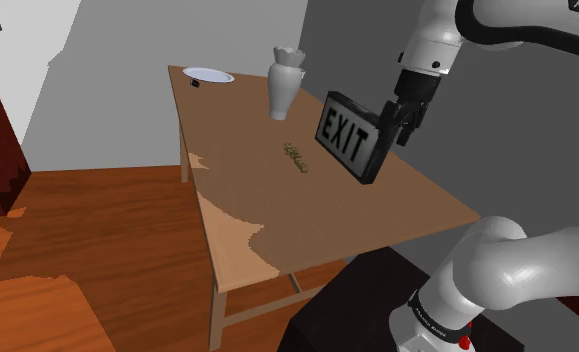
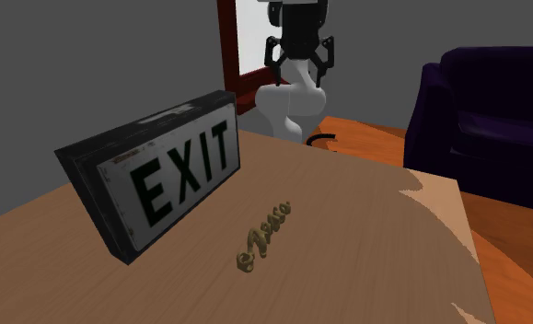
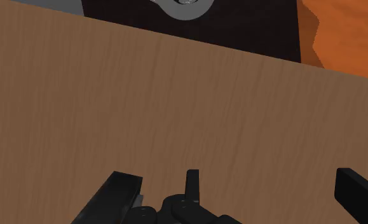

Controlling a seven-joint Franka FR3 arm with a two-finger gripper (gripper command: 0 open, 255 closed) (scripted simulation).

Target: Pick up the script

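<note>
I have the gripper (image 1: 402, 127) hanging over the wooden table (image 1: 417, 205), at the right end of the upright EXIT sign (image 1: 349, 137). Its fingers are spread wide, with bare wood between them. The script (image 1: 296, 156) (a small gold cursive piece) lies flat in front of the sign's lettered face, left of the gripper and apart from it.

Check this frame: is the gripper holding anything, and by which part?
Nothing is held. The gripper has its jaws open over bare table, nothing between them; the script lies on the table beside the EXIT sign.
</note>
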